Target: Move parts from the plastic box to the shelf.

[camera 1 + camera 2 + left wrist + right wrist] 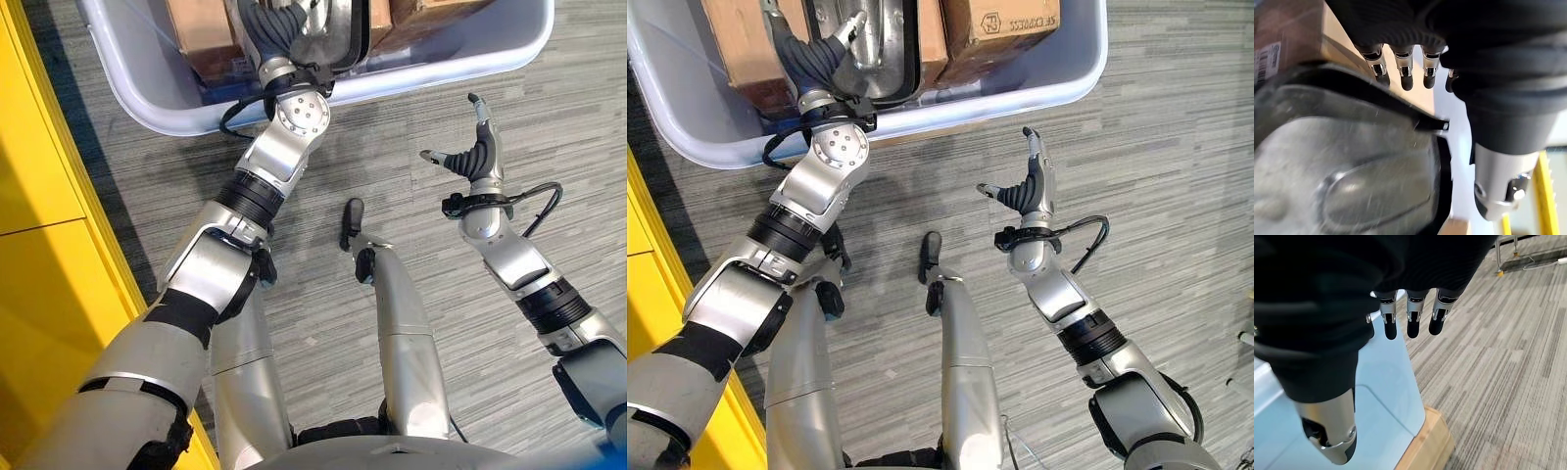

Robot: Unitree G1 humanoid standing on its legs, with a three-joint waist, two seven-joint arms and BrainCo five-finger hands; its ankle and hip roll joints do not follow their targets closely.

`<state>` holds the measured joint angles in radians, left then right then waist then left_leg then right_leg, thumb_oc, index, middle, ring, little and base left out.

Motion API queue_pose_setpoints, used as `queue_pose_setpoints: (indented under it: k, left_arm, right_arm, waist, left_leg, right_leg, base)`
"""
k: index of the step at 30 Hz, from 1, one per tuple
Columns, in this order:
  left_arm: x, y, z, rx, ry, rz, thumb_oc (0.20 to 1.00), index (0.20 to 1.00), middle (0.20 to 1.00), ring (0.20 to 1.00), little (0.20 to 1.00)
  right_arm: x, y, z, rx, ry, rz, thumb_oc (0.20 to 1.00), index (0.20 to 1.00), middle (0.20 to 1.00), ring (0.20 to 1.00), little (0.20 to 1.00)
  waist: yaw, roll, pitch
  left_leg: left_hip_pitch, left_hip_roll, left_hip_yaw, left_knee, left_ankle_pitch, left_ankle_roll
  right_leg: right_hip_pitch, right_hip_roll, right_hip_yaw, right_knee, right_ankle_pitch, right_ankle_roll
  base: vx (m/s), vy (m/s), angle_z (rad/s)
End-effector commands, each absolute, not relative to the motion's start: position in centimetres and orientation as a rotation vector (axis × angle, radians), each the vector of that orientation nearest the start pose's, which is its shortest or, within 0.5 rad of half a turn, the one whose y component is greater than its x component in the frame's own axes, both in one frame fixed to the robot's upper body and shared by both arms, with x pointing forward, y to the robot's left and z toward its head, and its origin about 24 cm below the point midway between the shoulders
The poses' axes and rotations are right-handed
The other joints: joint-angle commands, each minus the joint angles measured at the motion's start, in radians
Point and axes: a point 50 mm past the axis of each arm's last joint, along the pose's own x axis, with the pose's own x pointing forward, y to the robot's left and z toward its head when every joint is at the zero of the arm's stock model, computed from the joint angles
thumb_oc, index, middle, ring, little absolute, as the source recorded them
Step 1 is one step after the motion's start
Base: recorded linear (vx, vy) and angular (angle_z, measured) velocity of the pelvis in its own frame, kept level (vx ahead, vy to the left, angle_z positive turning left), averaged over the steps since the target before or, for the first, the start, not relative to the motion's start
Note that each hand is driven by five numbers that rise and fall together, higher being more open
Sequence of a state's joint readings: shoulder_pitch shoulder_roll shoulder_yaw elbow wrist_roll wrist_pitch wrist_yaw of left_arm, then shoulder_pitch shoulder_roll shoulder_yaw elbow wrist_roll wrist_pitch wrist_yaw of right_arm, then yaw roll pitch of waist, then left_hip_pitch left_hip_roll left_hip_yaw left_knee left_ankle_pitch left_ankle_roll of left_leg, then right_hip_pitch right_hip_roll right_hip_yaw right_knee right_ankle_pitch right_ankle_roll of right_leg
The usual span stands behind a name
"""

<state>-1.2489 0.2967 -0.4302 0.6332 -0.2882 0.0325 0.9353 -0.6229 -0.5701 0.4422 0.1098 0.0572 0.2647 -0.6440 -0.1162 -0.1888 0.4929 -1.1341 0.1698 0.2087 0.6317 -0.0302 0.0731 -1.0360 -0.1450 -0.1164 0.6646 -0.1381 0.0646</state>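
A pale blue plastic box (pixel 1019 98) stands on the floor at the top of the eye views. Inside it lies a silver metal part (pixel 877 49) with a black rim, between brown cardboard boxes (pixel 994 29). My left hand (pixel 808 59) reaches into the box, its straight fingers (pixel 1406 73) over the cardboard box beside the part and the thumb clear of the metal part (pixel 1352 171). My right hand (pixel 478 152) hovers open outside the box above the carpet, fingers (pixel 1411 318) straight and holding nothing.
A yellow structure (pixel 39 196) runs along the left edge. Grey striped carpet (pixel 578 147) lies open to the right of the box. The box wall (pixel 1386 382) rests on a wooden base (pixel 1425 440).
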Motion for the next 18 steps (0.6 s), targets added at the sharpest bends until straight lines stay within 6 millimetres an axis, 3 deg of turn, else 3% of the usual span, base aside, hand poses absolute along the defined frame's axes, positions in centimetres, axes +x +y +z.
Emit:
queue_pose_setpoints:
  k: [1, 4, 9, 15, 18]
  left_arm:
    - [40.8, 18.1, 24.8, 0.339, -0.264, 0.746, 1.000, 1.000, 1.000, 1.000, 1.000]
    - [41.1, 17.7, 23.9, 0.356, -0.175, 0.696, 1.000, 1.000, 1.000, 1.000, 1.000]
    - [41.3, 17.9, 22.9, 0.525, -0.097, 0.681, 1.000, 1.000, 1.000, 1.000, 1.000]
    - [41.3, 18.5, 21.2, 0.323, 0.021, 0.696, 1.000, 1.000, 1.000, 1.000, 1.000]
    - [41.3, 19.0, 21.2, 0.373, 0.018, 0.704, 1.000, 1.000, 1.000, 1.000, 1.000]
  right_arm:
    - [33.8, -17.7, 19.2, -0.565, -0.429, -0.390, 1.000, 1.000, 1.000, 1.000, 1.000]
    - [33.9, -17.8, 19.2, -0.572, -0.420, -0.389, 1.000, 1.000, 1.000, 1.000, 1.000]
    - [33.9, -18.4, 19.3, -0.587, -0.408, -0.380, 1.000, 1.000, 1.000, 1.000, 1.000]
    - [34.1, -18.6, 19.4, -0.615, -0.403, -0.376, 1.000, 1.000, 1.000, 1.000, 1.000]
    - [34.3, -18.5, 19.3, -0.609, -0.390, -0.372, 1.000, 1.000, 1.000, 1.000, 1.000]
  waist:
    - [-0.016, 0.024, 0.027]
    - [-0.023, 0.028, 0.027]
    - [-0.032, 0.037, 0.027]
    - [-0.035, 0.049, 0.027]
    - [-0.031, 0.045, 0.027]
  left_leg:
    - [0.112, -0.021, -0.033, 0.070, -0.181, -0.055]
    - [0.113, -0.021, -0.026, 0.068, -0.180, -0.055]
    - [0.118, -0.016, -0.014, 0.069, -0.178, -0.055]
    - [0.121, -0.015, -0.007, 0.072, -0.176, -0.058]
    - [0.121, -0.016, -0.010, 0.072, -0.173, -0.062]
  right_leg:
    - [-0.004, 0.019, -0.004, -0.001, 0.164, 0.080]
    - [-0.007, 0.015, -0.001, -0.007, 0.171, 0.080]
    - [-0.010, 0.012, 0.006, -0.005, 0.167, 0.076]
    - [-0.010, 0.009, 0.013, -0.007, 0.153, 0.070]
    - [-0.005, 0.006, 0.008, -0.012, 0.152, 0.070]
  base:
    - [0.00, 0.000, 0.00]
    - [0.00, 0.000, 0.00]
    - [0.00, 0.004, -0.01]
    - [0.01, 0.006, -0.02]
    - [0.02, -0.048, -0.02]
